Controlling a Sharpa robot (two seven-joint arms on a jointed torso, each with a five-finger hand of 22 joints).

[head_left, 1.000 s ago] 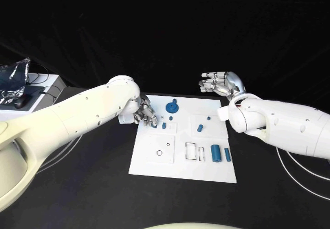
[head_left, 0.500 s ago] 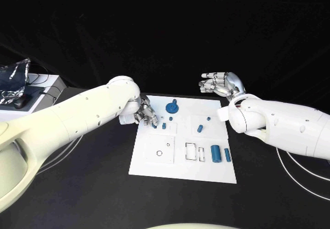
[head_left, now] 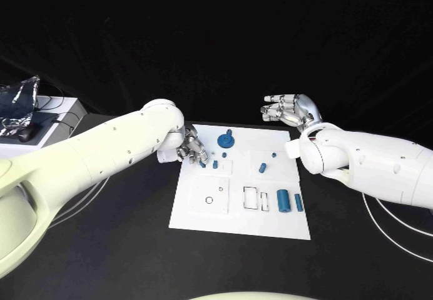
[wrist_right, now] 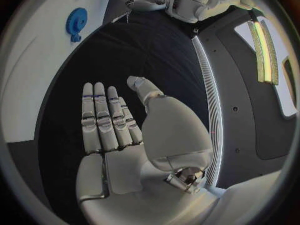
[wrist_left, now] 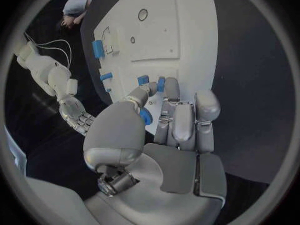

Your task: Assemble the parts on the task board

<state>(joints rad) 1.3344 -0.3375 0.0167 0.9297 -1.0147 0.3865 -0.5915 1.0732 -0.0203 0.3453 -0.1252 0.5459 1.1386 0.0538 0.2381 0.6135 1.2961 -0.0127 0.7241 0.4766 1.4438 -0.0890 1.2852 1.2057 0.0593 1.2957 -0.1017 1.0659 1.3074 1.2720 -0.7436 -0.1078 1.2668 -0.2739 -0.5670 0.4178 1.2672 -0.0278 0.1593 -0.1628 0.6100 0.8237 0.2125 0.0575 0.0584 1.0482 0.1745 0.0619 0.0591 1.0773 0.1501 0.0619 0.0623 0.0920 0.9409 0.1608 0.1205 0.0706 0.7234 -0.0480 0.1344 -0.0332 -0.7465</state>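
Note:
The white task board (head_left: 236,215) lies in the middle of the black table. My left hand (head_left: 191,150) reaches down onto its far left part. Its thumb and a fingertip (wrist_left: 170,87) pinch a small blue part (wrist_left: 160,83) that stands on the board (wrist_left: 181,40). A second small blue peg (head_left: 214,164) stands just beside it. A blue gear-shaped part (head_left: 228,140) lies near the far edge, and two blue cylinders (head_left: 283,200) lie at the right. My right hand (head_left: 290,110) hangs raised beyond the far right corner; its fingers (wrist_right: 103,117) are straight and hold nothing.
A white box (head_left: 56,119) with a crumpled foil bag (head_left: 18,106) stands at the far left of the table. White cables (head_left: 383,228) trail beside both arms. Outlined slots (head_left: 251,197) and a small round hole (head_left: 209,200) mark the board's near half.

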